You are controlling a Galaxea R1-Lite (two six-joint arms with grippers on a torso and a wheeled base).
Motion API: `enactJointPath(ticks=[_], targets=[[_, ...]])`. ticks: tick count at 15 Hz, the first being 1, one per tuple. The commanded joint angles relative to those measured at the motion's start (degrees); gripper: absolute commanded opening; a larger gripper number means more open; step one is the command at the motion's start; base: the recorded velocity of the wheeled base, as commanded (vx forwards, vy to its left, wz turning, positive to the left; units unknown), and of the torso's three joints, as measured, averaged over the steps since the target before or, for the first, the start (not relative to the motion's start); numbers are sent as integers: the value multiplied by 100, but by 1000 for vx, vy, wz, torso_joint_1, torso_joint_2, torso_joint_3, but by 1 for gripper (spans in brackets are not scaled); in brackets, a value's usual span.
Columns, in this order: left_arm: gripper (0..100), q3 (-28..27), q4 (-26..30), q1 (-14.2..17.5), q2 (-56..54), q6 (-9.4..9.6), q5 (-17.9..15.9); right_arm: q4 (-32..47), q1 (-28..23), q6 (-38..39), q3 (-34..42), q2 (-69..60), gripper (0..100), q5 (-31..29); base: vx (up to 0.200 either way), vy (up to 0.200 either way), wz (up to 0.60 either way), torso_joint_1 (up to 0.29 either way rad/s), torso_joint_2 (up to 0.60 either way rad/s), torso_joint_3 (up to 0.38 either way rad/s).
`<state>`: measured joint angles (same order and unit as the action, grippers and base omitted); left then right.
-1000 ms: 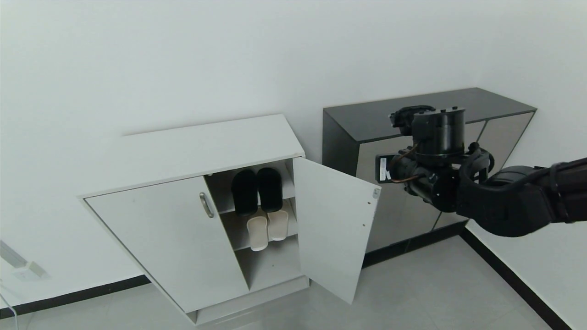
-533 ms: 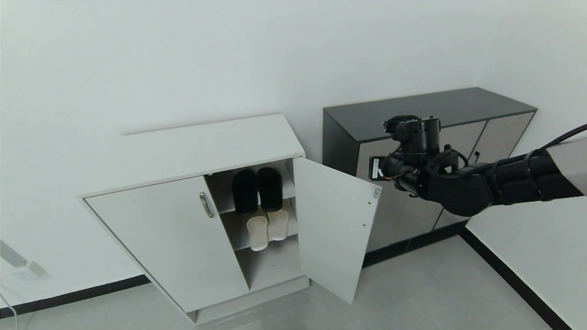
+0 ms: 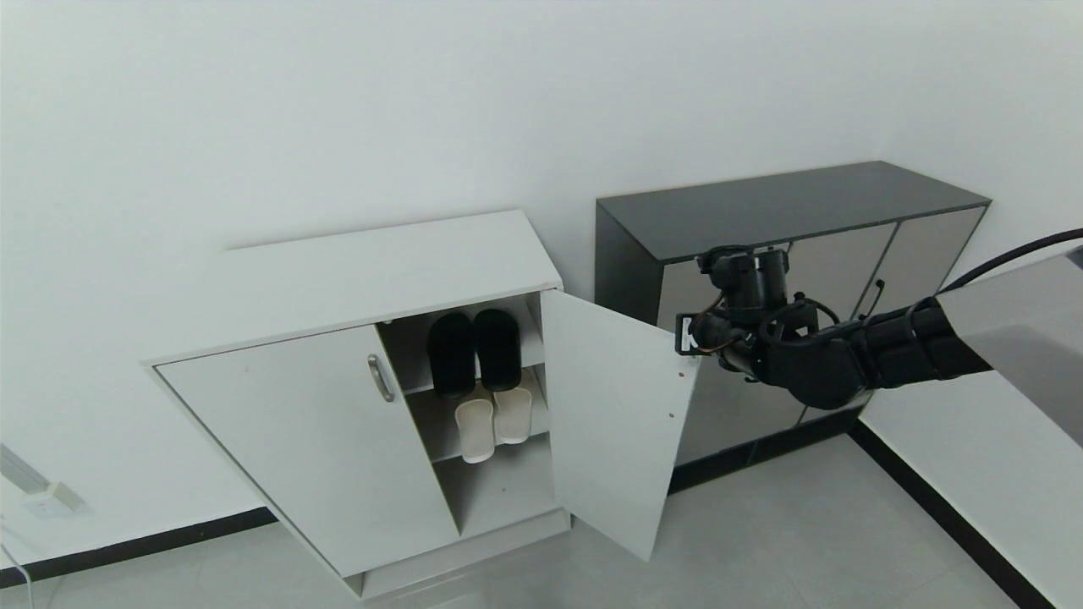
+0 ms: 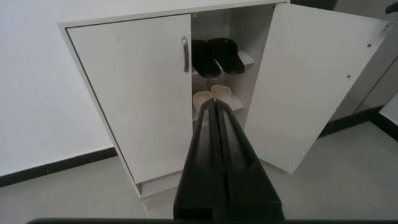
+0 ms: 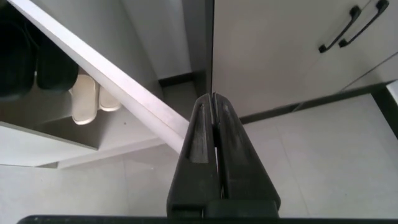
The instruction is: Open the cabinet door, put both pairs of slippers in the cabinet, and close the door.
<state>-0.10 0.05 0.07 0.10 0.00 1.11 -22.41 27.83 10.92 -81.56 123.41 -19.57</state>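
Swinging leftward, the right hand (image 5: 213, 101), closed tight, now reaches the top free corner of the open door (image 3: 613, 414). Black slippers (image 3: 474, 348) and white slippers (image 3: 493, 420) sit shelved in the cabinet (image 3: 381, 271); the hand's tip may slip off that thin edge.

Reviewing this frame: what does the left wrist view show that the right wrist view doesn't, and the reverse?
Left wrist, not right: the cabinet's closed left door with its metal handle, and the shut left gripper. Right wrist, not left: the dark cabinet's black handles, and the shut right gripper near the open door. Both: that door, the black slippers and the white slippers shelved inside.
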Motion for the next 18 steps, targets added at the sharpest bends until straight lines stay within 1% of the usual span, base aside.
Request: enactJointPath(ticks=[1, 7, 10, 13, 16, 18], targets=[[0, 1, -5, 1, -1, 0, 3, 8, 3, -2, -10, 96, 0, -3, 0, 0, 0, 0, 0, 0], [0, 1, 4, 1, -1, 0, 3, 87, 21, -2, -10, 114, 0, -3, 0, 0, 0, 0, 0, 0], [0, 1, -5, 1, -1, 0, 3, 96, 135, 6, 70, 43, 0, -3, 0, 0, 0, 0, 0, 0], [0, 1, 4, 1, -1, 0, 3, 87, 363, -2, 289, -194, 0, -3, 0, 0, 0, 0, 0, 0], [0, 1, -5, -7, -1, 0, 3, 43, 873, -2, 781, -642, 0, -3, 0, 0, 0, 0, 0, 0], [0, 1, 4, 1, -1, 0, 3, 8, 1137, -2, 966, -853, 0, -12, 0, 0, 0, 0, 0, 0]])
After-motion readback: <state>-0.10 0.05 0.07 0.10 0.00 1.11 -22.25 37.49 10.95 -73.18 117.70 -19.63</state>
